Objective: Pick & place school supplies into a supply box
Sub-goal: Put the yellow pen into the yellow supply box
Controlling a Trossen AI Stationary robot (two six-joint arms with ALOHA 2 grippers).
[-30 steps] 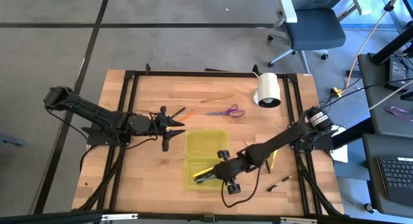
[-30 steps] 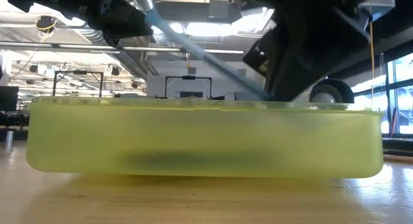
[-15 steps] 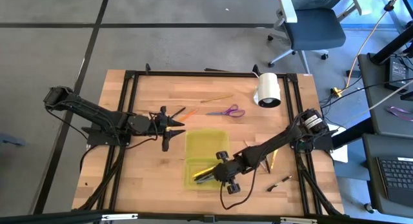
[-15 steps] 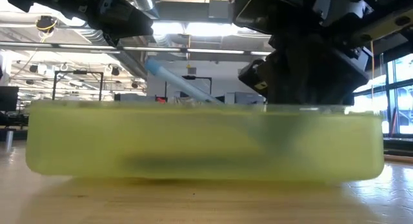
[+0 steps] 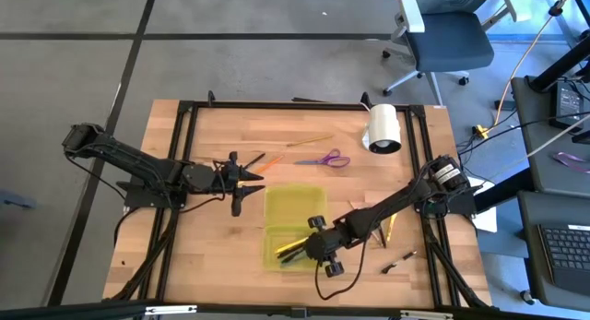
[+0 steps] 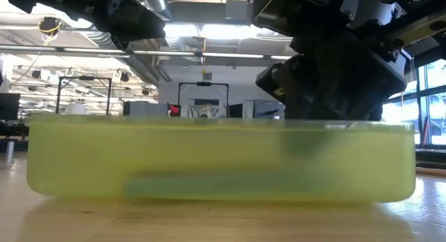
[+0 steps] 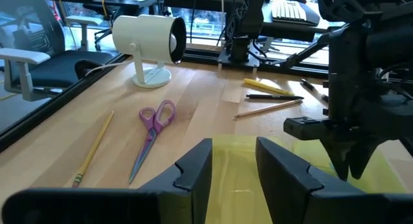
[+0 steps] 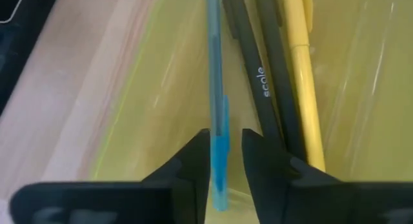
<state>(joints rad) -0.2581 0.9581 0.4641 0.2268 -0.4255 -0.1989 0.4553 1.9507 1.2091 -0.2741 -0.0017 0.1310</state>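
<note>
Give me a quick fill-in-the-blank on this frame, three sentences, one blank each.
1. The blue pen between the right gripper fingers lies inside the ____.
2. The purple-handled scissors lie on the ____, outside the supply box.
3. The pen beside the two black pens is ____.

Missing words: supply box; table; yellow

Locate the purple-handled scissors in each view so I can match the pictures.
High view: scissors on the table beyond the supply box, left of the white lamp.
Low view: not in it.
Left wrist view: scissors between a pencil and the box; white lamp is the shared landmark.
Right wrist view: not in it.
</note>
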